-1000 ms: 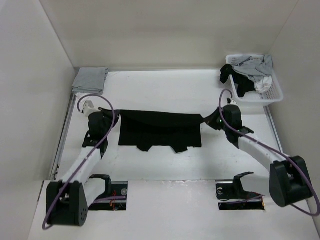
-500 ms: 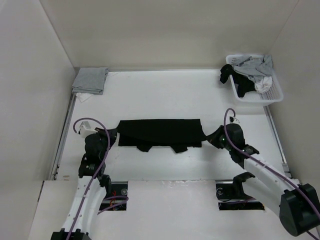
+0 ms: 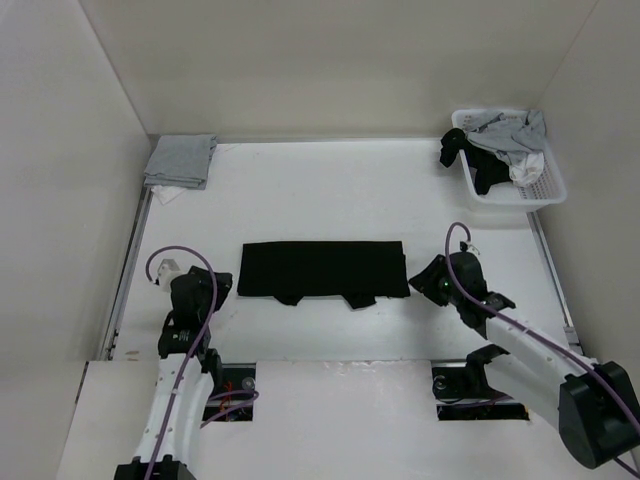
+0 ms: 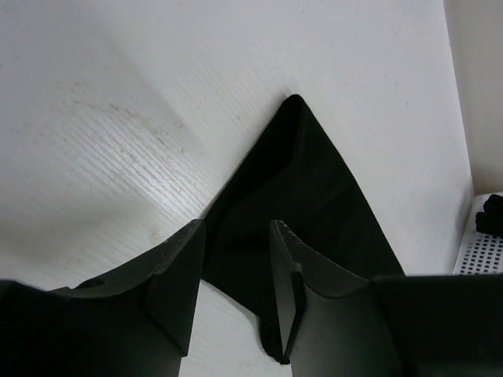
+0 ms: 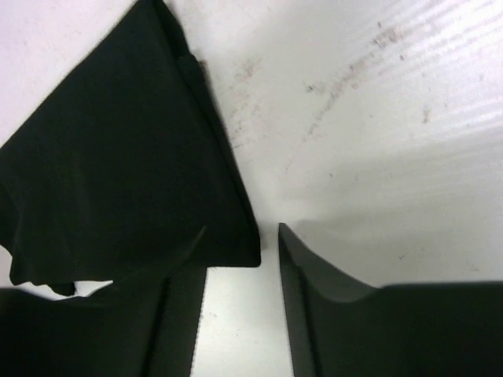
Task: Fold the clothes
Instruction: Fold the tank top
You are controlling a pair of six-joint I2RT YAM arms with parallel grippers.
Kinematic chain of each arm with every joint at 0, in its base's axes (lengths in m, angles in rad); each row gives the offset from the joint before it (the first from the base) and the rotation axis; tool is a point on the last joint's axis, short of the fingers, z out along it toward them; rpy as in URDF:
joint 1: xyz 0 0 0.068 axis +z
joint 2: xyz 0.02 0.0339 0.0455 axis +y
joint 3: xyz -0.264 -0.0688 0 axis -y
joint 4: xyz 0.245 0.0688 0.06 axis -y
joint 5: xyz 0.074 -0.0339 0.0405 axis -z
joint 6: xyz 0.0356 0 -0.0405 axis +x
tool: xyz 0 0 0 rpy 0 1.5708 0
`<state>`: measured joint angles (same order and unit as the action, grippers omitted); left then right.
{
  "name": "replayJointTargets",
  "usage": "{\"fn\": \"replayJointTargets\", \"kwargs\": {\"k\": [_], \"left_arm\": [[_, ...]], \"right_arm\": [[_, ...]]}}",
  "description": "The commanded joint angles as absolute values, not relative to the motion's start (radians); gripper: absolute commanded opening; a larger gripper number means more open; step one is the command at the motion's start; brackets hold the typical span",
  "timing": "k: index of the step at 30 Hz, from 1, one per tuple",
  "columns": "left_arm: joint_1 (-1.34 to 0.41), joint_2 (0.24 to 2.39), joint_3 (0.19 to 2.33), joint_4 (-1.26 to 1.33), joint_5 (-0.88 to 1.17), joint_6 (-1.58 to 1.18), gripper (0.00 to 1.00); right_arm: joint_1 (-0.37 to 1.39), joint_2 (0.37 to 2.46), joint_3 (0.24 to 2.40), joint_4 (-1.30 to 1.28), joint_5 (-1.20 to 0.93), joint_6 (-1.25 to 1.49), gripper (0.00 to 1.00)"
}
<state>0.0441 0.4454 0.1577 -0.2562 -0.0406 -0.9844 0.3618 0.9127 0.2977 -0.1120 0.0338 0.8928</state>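
Both arms have drawn back toward the near edge over the last second, and each has let go of the garment it was holding stretched between them. The left pincer (image 4: pixel 236 236) now stands with its jaws apart, low over the surface (image 3: pixel 330 190). In the left wrist view, black cloth shows in the gap between the two fingers, and neither finger can be seen pressing on it. The right pincer (image 5: pixel 242 236) is partly open too. In its wrist view the garment's near corner reaches into the gap and ends just beside the right-hand finger.

The black top (image 3: pixel 322 270) lies flat between the two pincers as a long, low band across the middle of the surface, its far edge straight. Two short flaps of the same cloth stick out from under its near edge. A second ago it hung taut and higher up between the grips; now it rests folded over on itself.

Well apart from it, in the far left corner, lies a folded grey cloth (image 3: pixel 182 160). In the far right corner stands a white basket (image 3: pixel 552 190) with grey and black garments (image 3: pixel 505 145) heaped in it, one black piece hanging over its left rim.
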Motion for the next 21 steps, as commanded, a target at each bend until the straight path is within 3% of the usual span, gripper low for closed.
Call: {"fn": "replayJointTargets", "kwargs": {"k": [1,9,13,18,21], "left_arm": [[0.035,0.442,0.213,-0.189,-0.077,-0.959,0.37],[-0.126,0.616,0.242,0.06,-0.101,-0.974,0.34],[-0.171,0.637,0.242,0.098,-0.12,-0.977,0.33],[-0.223,0.638,0.247,0.12,-0.135,-0.976,0.33],[-0.275,0.646,0.247,0.135,-0.152,-0.983,0.33]], "right_arm": [[0.363,0.911,0.348,-0.017,0.045,0.832,0.49],[0.315,1.216,0.387,0.216,-0.107,0.86,0.46],[0.317,1.308,0.385,0.302,-0.124,0.939,0.33],[0.318,1.359,0.388,0.394,-0.121,1.028,0.0],[0.288,1.243,0.368,0.338,-0.063,1.023,0.0]]}}
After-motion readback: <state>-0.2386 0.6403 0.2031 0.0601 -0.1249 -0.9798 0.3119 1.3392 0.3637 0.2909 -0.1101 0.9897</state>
